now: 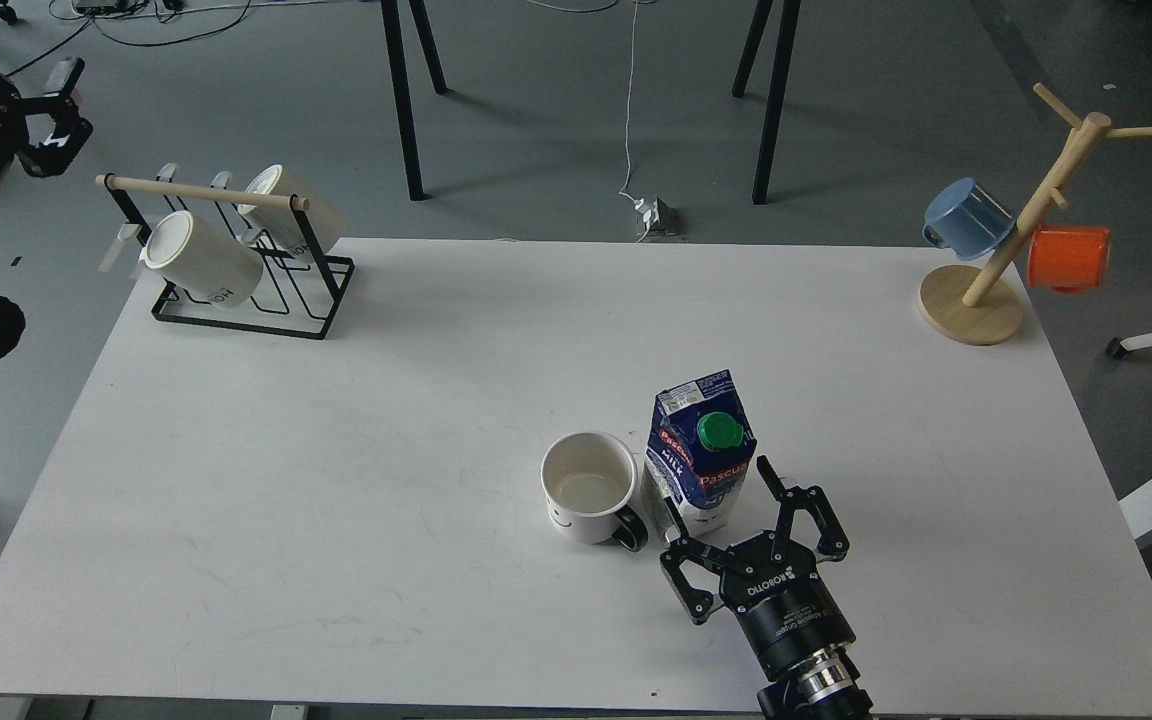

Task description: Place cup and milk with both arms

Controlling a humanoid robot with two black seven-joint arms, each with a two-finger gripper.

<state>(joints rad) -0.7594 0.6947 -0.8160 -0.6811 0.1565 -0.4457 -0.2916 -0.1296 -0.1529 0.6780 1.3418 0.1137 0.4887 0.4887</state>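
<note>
The cup [588, 487], a white mug with a black handle and a smiley face, stands upright on the white table [336, 450], right of its middle and towards the front. The milk [701, 450], a blue-and-white Pascual carton with a green cap, stands upright just right of the cup. My right gripper [716, 487] is open just in front of the carton; its fingers flank the carton's base and do not grip it. My left gripper [71, 105] is far off at the upper left, beyond the table, open and empty.
A black wire rack [236, 270] with two white mugs stands at the table's back left. A wooden mug tree [996, 260] with a blue cup [966, 218] and an orange cup [1066, 257] stands at the back right. Black table legs stand beyond the far edge.
</note>
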